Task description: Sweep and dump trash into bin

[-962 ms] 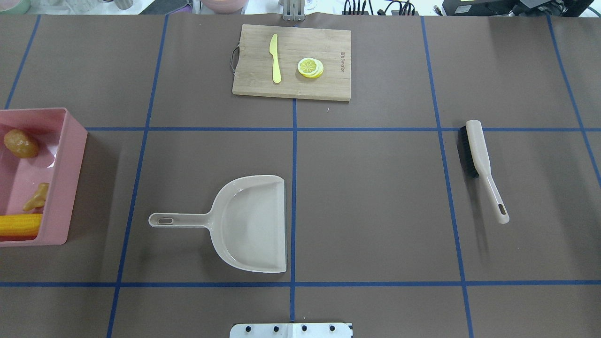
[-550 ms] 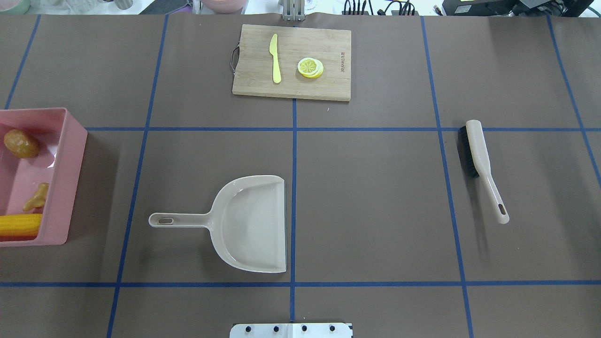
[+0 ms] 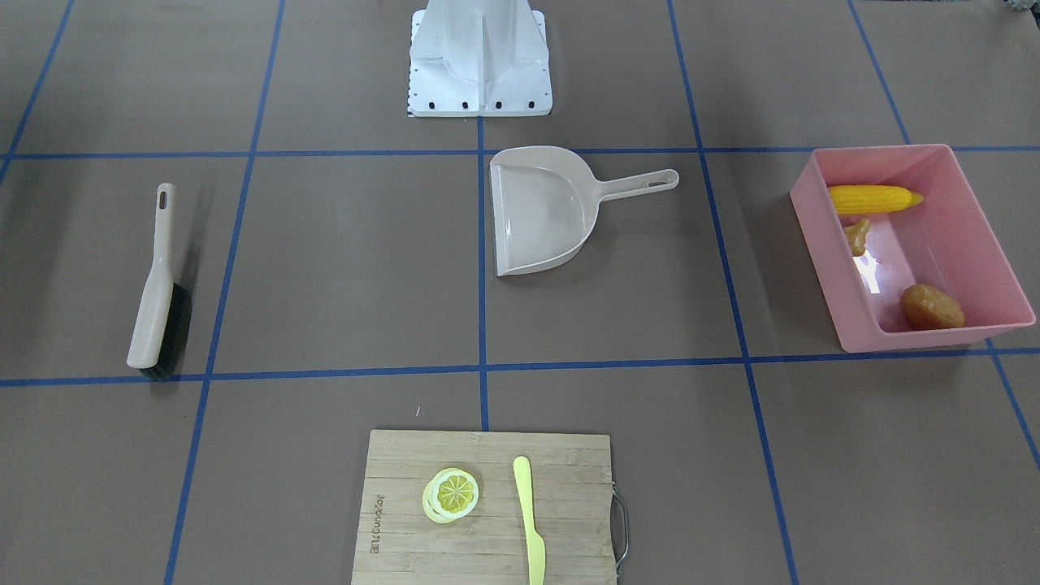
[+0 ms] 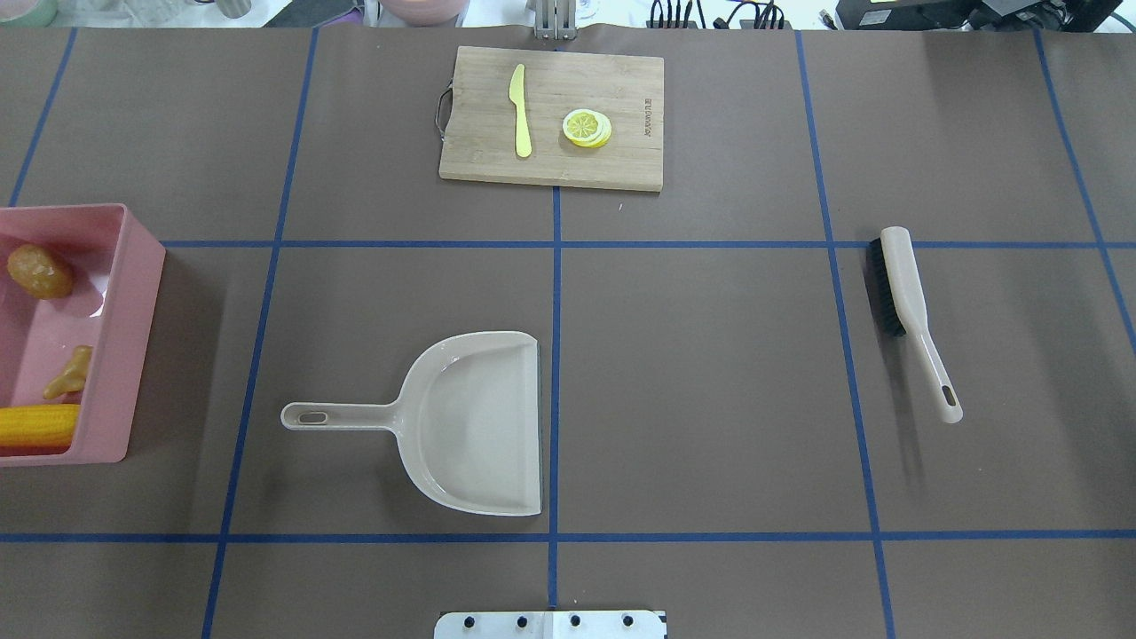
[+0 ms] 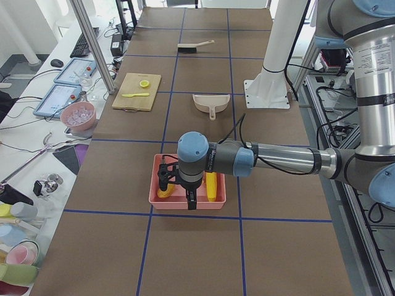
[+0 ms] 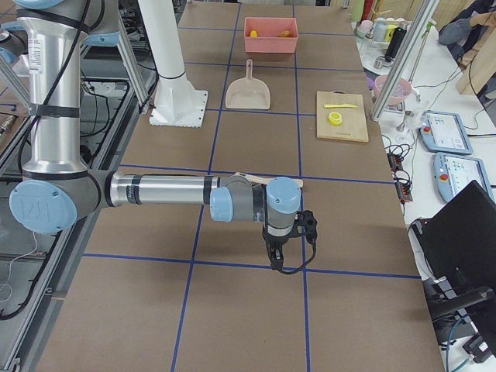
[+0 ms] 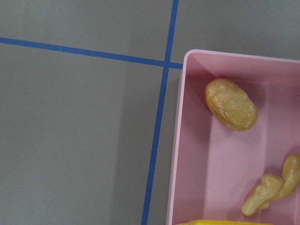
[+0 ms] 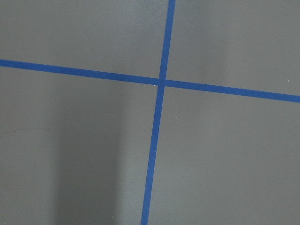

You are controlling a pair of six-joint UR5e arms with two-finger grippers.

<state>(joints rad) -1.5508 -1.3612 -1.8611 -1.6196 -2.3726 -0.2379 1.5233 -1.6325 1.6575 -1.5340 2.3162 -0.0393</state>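
The corn cob (image 3: pixel 873 199), ginger root (image 3: pixel 856 236) and potato (image 3: pixel 931 307) all lie inside the pink bin (image 3: pixel 942 335). The dustpan (image 3: pixel 543 213) and brush (image 3: pixel 154 301) lie free on the surface. The left jaws hang over the bin, the right jaws near the brush — apart or together, I cannot tell. The likely risk is the left arm clipping the bin's rim on retreat — tipping trash out.

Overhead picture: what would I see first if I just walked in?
Probably the pink bin at the table's left edge, with the yellow corn cob, ginger root and potato inside. Next, the empty beige dustpan in the middle and the brush lying off to the right.
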